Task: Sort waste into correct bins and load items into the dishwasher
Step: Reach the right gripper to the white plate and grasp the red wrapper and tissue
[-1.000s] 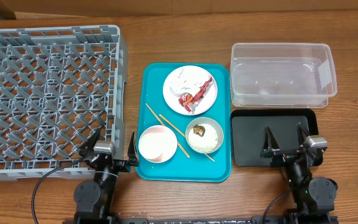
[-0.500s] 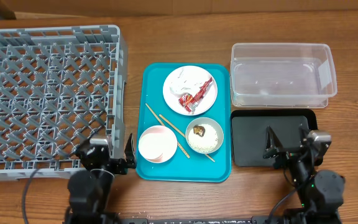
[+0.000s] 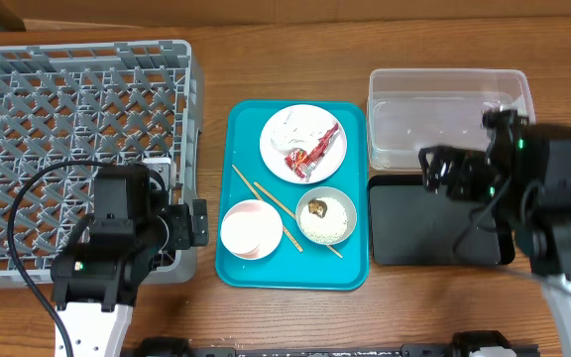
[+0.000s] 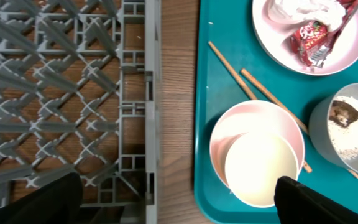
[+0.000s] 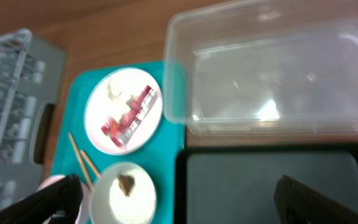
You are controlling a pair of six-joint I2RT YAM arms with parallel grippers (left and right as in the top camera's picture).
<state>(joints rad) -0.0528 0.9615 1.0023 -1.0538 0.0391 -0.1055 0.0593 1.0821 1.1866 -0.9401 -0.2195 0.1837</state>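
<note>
Clutter sits on the teal tray (image 3: 246, 129), mid-counter (image 3: 285, 50). At its far end you have the white plate (image 3: 333, 154) carrying the tissue (image 3: 290, 127) and red wrapper (image 3: 311, 151). Nearer you, the pink bowl (image 4: 241, 121) has the white cup (image 4: 261, 167) nested inside, and just beside it the grey bowl (image 4: 319, 124) holds rice (image 3: 329, 228) and the brown lump (image 3: 316, 207). The chopsticks (image 3: 249, 185) lie slanted between the two bowls.

Your left tool (image 4: 178, 205) hangs wide and empty by the rack (image 3: 67, 129), at its near right corner. Your right tool (image 5: 179, 202), also wide and empty, hangs where the clear tub (image 3: 444, 71) meets the black tray (image 3: 404, 228) — its arm hides part of both. Bare counter runs as a narrow strip between rack and teal tray — a tighter one between teal tray and bins.
</note>
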